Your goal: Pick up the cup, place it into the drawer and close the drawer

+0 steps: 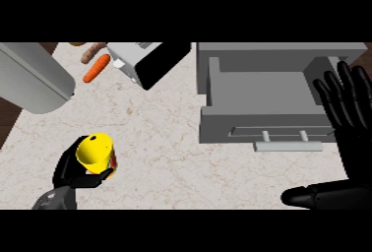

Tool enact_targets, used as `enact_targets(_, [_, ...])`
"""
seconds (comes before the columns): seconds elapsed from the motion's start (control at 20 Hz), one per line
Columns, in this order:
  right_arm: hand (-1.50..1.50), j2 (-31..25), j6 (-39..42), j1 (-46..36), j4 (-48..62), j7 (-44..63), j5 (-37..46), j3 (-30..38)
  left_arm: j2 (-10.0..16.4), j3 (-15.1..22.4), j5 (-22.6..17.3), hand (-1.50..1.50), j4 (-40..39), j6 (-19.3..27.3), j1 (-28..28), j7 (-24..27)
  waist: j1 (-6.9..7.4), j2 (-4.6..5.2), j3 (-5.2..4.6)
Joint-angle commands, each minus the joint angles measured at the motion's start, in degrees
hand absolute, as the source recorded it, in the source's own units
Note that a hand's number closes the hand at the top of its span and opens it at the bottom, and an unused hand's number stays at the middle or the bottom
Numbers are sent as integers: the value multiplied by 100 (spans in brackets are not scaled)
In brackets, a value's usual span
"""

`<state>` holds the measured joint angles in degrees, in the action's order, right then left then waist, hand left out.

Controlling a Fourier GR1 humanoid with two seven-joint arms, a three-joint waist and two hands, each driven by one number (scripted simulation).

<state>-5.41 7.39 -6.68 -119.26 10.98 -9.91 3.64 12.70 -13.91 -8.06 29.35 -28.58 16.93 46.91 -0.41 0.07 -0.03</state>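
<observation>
A large rounded grey object (33, 78) fills the upper left corner of a pale marbled counter (167, 147); what it is I cannot tell. Below it, at the lower left, the robot's left hand (73, 171) is curled round a yellow cup (94, 149), which is tilted with its rim towards the viewer and is well apart from the drawer. Along the top edge lie an orange carrot (96, 68) and, just beside it, a small white appliance with a black face (149, 61). Right of centre, a grey drawer (254, 123) stands pulled open, its handle (288, 145) facing the robot. At the right edge, the right hand (350, 118) rests open beside the drawer, fingers straight and pointing up.
</observation>
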Motion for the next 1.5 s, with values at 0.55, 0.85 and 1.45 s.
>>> enact_targets(0.55, [-150,-91,-13,-173,-33,76,-50,141,-407,-390,-251,150,144,1253,197,1269,17,2,-1])
enact_targets(0.85, [-150,-38,195,248,167,-312,41,42,-677,-148,-432,150,1042,1053,216,957,47,-12,6])
enact_targets(1.45, [-150,-115,-22,-91,45,134,-74,244,-1165,945,-698,150,4926,1693,-258,-1889,162,-58,13])
